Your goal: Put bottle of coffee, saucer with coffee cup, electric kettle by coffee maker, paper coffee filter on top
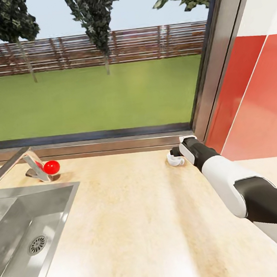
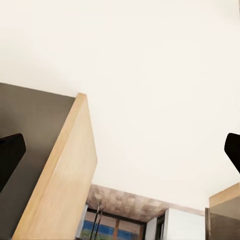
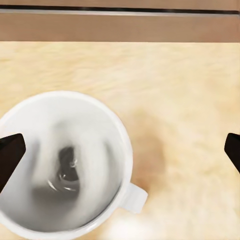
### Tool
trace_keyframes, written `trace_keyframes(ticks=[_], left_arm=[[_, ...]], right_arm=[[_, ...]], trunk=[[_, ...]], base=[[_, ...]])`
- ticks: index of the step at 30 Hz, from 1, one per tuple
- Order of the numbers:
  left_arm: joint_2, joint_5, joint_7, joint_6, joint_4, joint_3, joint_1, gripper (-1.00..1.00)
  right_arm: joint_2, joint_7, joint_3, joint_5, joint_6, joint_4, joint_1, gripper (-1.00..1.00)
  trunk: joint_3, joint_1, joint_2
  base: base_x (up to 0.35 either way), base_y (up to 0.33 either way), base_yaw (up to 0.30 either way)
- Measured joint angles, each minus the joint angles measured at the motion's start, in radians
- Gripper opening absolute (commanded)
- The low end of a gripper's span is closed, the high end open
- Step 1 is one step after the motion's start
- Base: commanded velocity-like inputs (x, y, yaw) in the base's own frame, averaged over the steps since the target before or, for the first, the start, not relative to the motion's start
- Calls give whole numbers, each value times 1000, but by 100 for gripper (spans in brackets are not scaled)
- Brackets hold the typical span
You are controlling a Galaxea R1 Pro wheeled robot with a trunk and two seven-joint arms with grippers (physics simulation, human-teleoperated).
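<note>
The right gripper [image 3: 120, 150] hangs over the coffee cup [image 3: 62, 165] with its jaws spread wide, one dark fingertip [image 3: 10, 155] at each edge of the right wrist view. The cup stands upright on the table [image 1: 135, 225], mouth up, empty, its small handle [image 3: 134, 197] pointing away from the bowl. The step in hand looks like picking up the cup, and to do that well the gripper would want to shift sideways first: the cup sits off-centre between the jaws, its rim right against one finger, while the other stands well apart over bare table. A grip across the rim wall, one finger inside and one outside, or straddling the whole bowl clear of the handle, seems the safest choice; closing now would likely nudge or tip the cup. In the head view the cup [image 1: 175, 159] lies near the table's far edge, just under the window sill [image 1: 113, 143], with the right arm stretched to it. The sink [image 1: 25, 237] and its faucet [image 1: 18, 163] are well apart, at the left. The left gripper [image 2: 120, 150] has its jaws open too, pointing at a ceiling and a wooden panel [image 2: 65, 185], holding nothing.
</note>
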Motion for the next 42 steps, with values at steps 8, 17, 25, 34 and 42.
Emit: trace_keyframes(ticks=[8,17,25,34,42], left_arm=[[-1,0,0,-1,-1,0,2,100],[-1,0,0,-1,-2,0,2,100],[-1,0,0,-1,-2,0,2,100],[-1,0,0,-1,-2,0,2,100],[-1,0,0,-1,-2,0,2,100]], right_arm=[[1,0,0,0,0,0,1,100],[0,0,0,0,0,0,5,100],[0,-1,0,0,0,0,32,100],[-1,-2,0,0,0,0,37,100],[-2,-1,0,0,0,0,37,-100]], trunk=[[-7,0,0],[-21,0,0],[-32,0,0],[-33,0,0],[-33,0,0]], base=[[0,0,0],[0,0,0],[0,0,-46],[0,0,-4],[0,0,0]])
